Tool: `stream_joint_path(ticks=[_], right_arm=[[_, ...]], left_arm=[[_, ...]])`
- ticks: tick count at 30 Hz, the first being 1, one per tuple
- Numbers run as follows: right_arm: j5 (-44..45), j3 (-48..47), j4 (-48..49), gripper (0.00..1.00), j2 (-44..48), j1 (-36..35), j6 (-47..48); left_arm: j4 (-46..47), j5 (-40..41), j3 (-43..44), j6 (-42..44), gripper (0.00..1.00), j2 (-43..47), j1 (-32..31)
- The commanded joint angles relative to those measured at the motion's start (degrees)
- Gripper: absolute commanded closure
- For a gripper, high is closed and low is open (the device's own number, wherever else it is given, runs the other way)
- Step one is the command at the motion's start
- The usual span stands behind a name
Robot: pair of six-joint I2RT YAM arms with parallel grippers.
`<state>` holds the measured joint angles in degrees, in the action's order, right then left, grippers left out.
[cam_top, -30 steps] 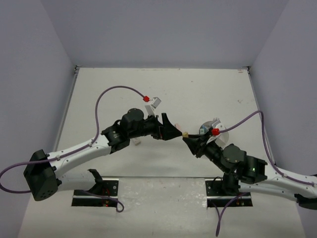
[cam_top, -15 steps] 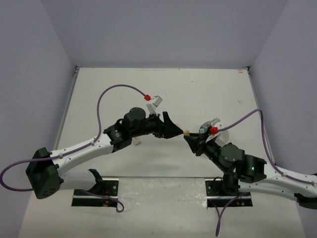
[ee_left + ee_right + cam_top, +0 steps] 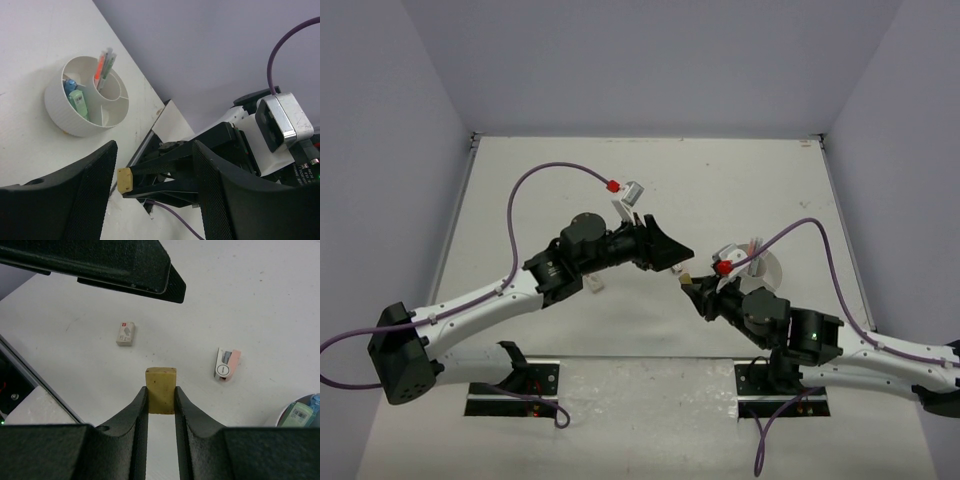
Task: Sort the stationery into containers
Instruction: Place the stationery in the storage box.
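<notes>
The tabletop (image 3: 740,180) carries the work. The left arm (image 3: 490,300) reaches inward to the middle. The right arm (image 3: 860,350) is folded, its forearm angled back toward the centre, so the two claws nearly meet, tip to tip.

The round white organizer (image 3: 65,112) stands just beside the right arm's wrist, with pens in its central well and green and blue pieces in an outer compartment.

The left claw (image 3: 155,147) has its fingers wide apart and holds nothing. The right claw (image 3: 160,395) is clamped on a tan block (image 3: 160,390), held clear above the tabletop.

The step in hand appears to be carrying this block. The next move calls for handing the block over to the left claw.

A white block (image 3: 125,333) and a pink-and-white piece (image 3: 226,364) lie unsorted.
</notes>
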<state>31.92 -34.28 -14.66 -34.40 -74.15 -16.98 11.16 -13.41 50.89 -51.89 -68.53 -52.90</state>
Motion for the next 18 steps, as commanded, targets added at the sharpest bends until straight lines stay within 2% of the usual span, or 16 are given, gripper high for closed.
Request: stream_joint_path(ticks=[1,9,16,18], right_arm=[[0.1,-1.5,1.7,0.96,0.6,-0.1,1.2],[2.4,-1.6,1.8,0.96,3.8,-0.1,1.9],[3.9,-2.2,1.4,0.96,4.4,0.0,2.2],[4.4,-2.2,1.4,0.96,4.4,-0.1,2.2]], left_arm=[[3.8,-3.4,1.8,0.1,0.37,-0.9,-0.4],[4.3,-9.5,2.4,1.1,0.45,-4.0,-0.8],[4.2,-10.8,2.7,1.6,0.46,-6.3,-1.6],[4.7,-11.6,3.0,1.5,0.52,-6.9,-2.1]])
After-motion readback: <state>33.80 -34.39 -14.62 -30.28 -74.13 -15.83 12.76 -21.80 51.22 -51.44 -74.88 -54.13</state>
